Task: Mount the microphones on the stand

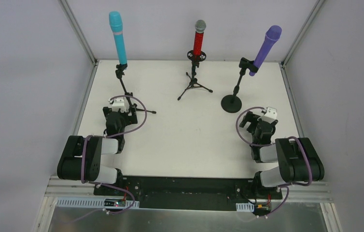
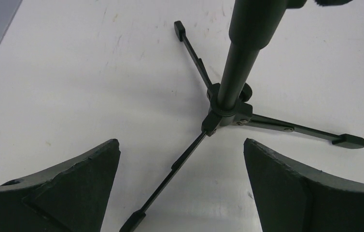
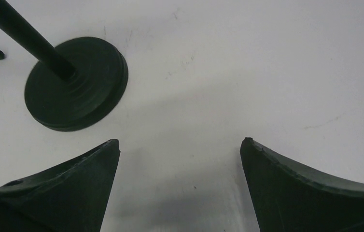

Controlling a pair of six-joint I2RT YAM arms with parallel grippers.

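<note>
Cyan pink-ringed microphone [image 1: 118, 37], red mesh-headed microphone [image 1: 199, 39] and purple microphone [image 1: 265, 48] sit on black stands [image 1: 231, 102] beyond my left gripper [image 2: 182, 150] and right gripper [image 3: 180, 147], jaws spread.

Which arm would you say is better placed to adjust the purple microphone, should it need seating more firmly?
The right. The purple microphone leans in the round-base stand just ahead of the open, empty right fingers; the left fingers face the cyan microphone and its tripod.

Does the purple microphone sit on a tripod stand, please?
No, the stand under the purple microphone has a round flat base.
</note>
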